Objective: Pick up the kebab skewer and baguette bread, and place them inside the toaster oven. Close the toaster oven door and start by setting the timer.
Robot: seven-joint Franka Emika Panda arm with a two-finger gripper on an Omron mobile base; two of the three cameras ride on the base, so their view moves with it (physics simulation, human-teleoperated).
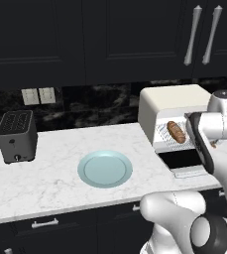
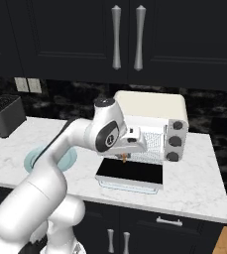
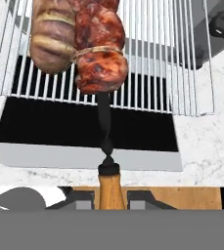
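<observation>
Gripper (image 3: 111, 197) clamped on the wooden handle end of the kebab skewer (image 3: 100, 49); its meat chunks lie on the wire rack (image 3: 182, 58) of the toaster oven (image 1: 172, 101), touching the baguette bread (image 3: 52, 34) beside them. Toaster oven door (image 2: 130, 173) hangs open, flat over the counter top. No readable labels or brands anywhere

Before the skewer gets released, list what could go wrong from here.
1. The gripper is shut on the kebab skewer by its wooden handle end, which overhangs the open toaster oven door; released here, it might tip off the wire rack.
2. The meat lies against the baguette bread; pushing further in could shove the loaf.
</observation>
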